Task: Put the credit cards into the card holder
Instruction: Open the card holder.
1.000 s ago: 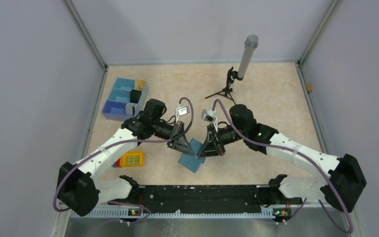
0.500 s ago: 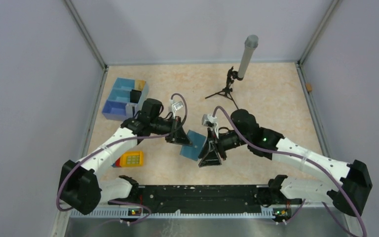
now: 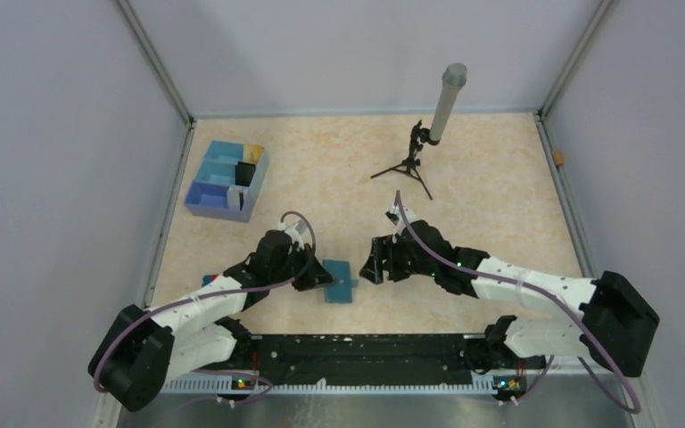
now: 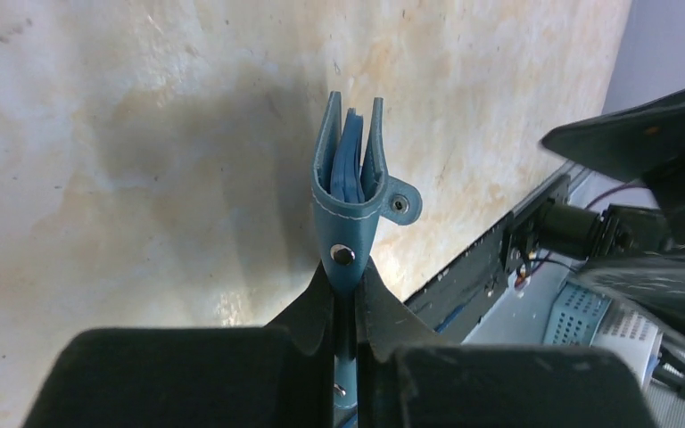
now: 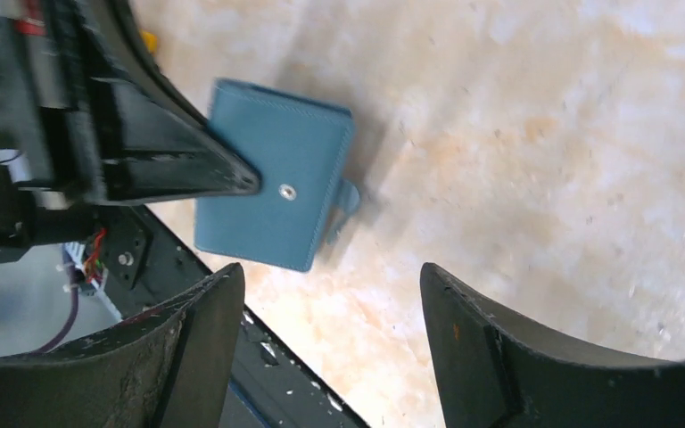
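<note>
Down on the beige tabletop (image 3: 482,178), the right gripper (image 3: 373,264) is closing its widely spread jaws, with the folded teal card holder (image 3: 341,282) pinched in the left gripper (image 3: 317,275) between them, clasp (image 4: 401,203) hanging unsnapped, so filling's probably done.

holder (image 5: 276,143): matt teal leather-look, stitched | snap (image 5: 287,190): shiny metal | table (image 5: 544,134): smooth mottled beige | right fingers (image 5: 187,357): scuffed black plastic
</note>
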Controlling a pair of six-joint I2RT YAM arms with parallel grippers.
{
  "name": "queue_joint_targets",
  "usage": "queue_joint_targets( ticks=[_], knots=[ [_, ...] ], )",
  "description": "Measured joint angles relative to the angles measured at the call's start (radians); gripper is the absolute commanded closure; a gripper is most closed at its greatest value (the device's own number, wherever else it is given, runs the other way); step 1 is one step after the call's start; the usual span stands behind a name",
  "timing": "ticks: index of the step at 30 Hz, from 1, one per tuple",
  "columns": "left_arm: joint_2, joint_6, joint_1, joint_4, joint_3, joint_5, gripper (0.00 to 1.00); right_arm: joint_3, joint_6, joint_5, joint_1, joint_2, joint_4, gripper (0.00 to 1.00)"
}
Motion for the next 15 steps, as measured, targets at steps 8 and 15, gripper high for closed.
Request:
queue_joint_targets(
  ticks=[8,15],
  knots=[
    [-0.001,-0.069,-0.014,0.103,-0.027,-0.073,1.0,-0.02,0.143,0.061,0.039,0.158,0.095,0.41],
    [0.0,-0.072,-0.018,0.123,-0.038,-0.09,1.0,0.006,0.188,0.064,0.071,0.311,0.129,0.45]
  ],
)
